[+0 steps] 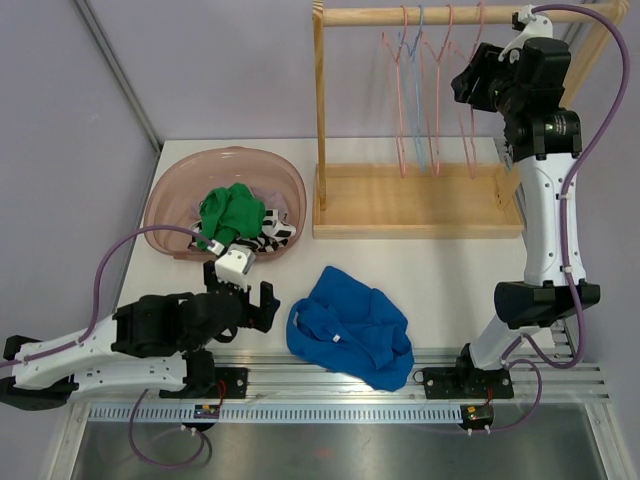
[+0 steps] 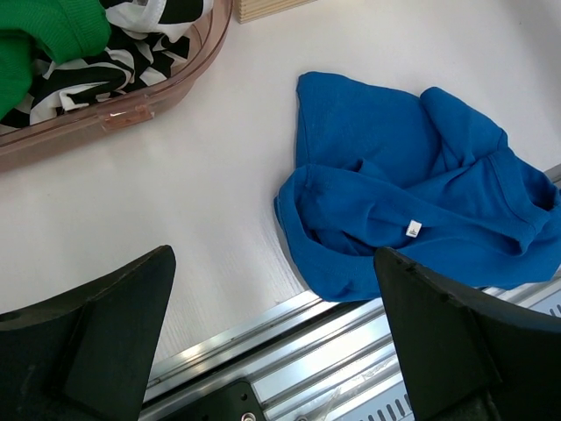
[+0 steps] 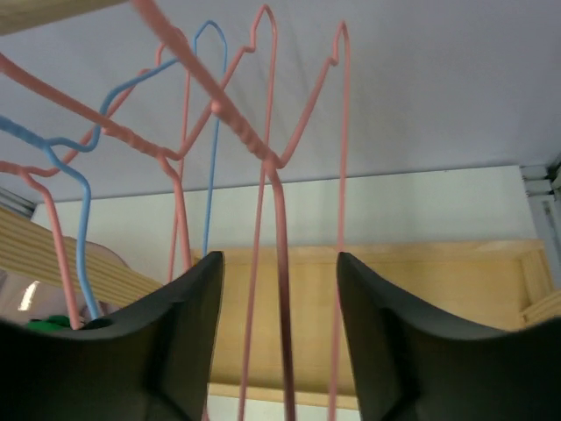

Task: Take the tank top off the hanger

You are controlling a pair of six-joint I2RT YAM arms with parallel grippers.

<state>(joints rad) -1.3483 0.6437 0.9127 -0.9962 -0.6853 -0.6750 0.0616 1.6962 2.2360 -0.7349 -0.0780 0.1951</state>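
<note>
The left gripper, at seven o'clock, is spread and empty. The tank top lies crumpled at six o'clock, overlapping the front rail; it could slide off. At one o'clock the right gripper, also spread, straddles a pink hanger and may snag it when withdrawing.

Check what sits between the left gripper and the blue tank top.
Only bare white table lies between the left gripper and the blue tank top; the top external view shows the stretch best.

Bright, even light with soft shadows on the white surface. Wrist views show blurred fingers and near hangers.
</note>
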